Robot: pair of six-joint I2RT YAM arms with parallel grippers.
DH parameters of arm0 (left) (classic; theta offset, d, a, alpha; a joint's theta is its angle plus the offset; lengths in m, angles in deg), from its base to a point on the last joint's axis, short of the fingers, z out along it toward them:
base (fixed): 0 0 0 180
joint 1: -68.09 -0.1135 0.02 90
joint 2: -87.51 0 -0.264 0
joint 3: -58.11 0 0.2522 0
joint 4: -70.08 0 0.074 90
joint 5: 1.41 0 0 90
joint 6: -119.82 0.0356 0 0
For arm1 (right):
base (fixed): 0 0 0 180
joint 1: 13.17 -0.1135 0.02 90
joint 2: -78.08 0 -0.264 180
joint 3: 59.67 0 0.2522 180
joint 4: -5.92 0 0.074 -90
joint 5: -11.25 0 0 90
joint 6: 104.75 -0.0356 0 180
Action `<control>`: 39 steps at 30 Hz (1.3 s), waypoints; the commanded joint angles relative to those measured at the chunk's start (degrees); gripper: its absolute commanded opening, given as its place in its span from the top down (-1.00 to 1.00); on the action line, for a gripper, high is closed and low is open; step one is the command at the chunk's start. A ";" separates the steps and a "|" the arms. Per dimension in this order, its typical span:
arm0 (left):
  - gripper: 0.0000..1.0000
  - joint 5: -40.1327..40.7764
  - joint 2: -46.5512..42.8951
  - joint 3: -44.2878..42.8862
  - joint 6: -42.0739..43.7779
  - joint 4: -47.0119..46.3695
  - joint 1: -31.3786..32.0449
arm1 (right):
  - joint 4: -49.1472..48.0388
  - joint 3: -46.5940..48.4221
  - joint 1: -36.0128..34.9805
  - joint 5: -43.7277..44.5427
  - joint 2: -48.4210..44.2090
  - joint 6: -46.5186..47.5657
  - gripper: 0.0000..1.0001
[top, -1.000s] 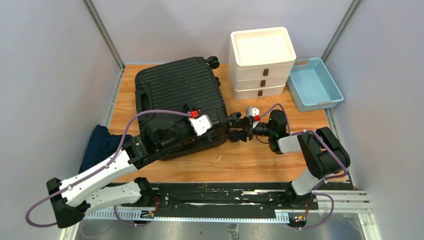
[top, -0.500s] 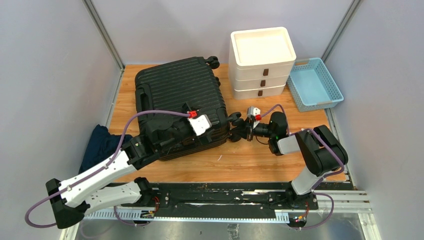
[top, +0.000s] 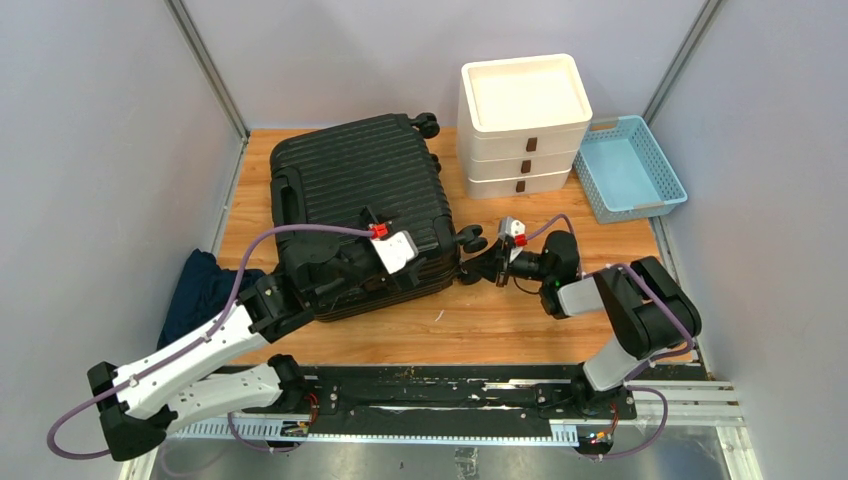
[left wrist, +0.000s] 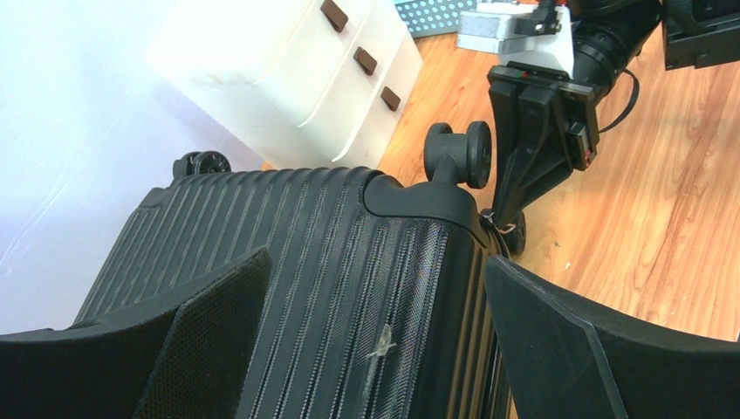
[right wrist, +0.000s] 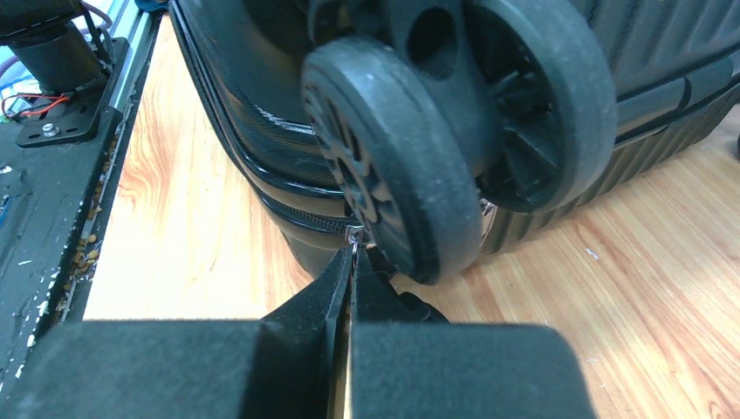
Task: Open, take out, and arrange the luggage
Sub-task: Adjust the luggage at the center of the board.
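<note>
- The luggage [top: 360, 200] lies unopened, centre-left on the counter [top: 520, 320] in the overhead view.
- The right gripper [right wrist: 352, 262] is pinched closed on the zipper pull [right wrist: 355, 232] beside a wheel [right wrist: 393, 175]; I'd drag steadily along the seam.
- The left gripper [left wrist: 375, 292] gapes wide over the shell, holding nothing; it could steady the case.

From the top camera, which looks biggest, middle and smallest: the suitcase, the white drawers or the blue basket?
1. Suitcase
2. White drawers, standing taller, so nearer the camera
3. Blue basket
</note>
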 commanded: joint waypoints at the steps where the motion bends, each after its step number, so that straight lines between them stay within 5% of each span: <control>1: -1.00 0.18 -0.97 0.87 0.65 -2.06 -0.12 | 0.21 -2.98 -0.78 -4.19 -3.84 2.48 1.00; 9: -1.00 -2.04 -0.84 1.02 4.55 0.55 -0.11 | 5.34 -4.01 -5.56 -0.93 -6.96 5.32 1.00; 15: -1.00 -8.16 -2.34 3.41 17.98 5.45 -0.08 | 6.55 -4.30 -6.30 4.55 -8.38 5.68 1.00; 24: -0.97 -1.88 1.36 3.52 25.43 8.10 -0.10 | 3.64 -5.29 -11.04 5.63 -8.28 2.90 1.00; 39: -0.21 -0.07 9.37 -0.17 20.42 6.90 -1.99 | 1.85 -3.96 -19.70 16.74 -7.82 -4.13 1.00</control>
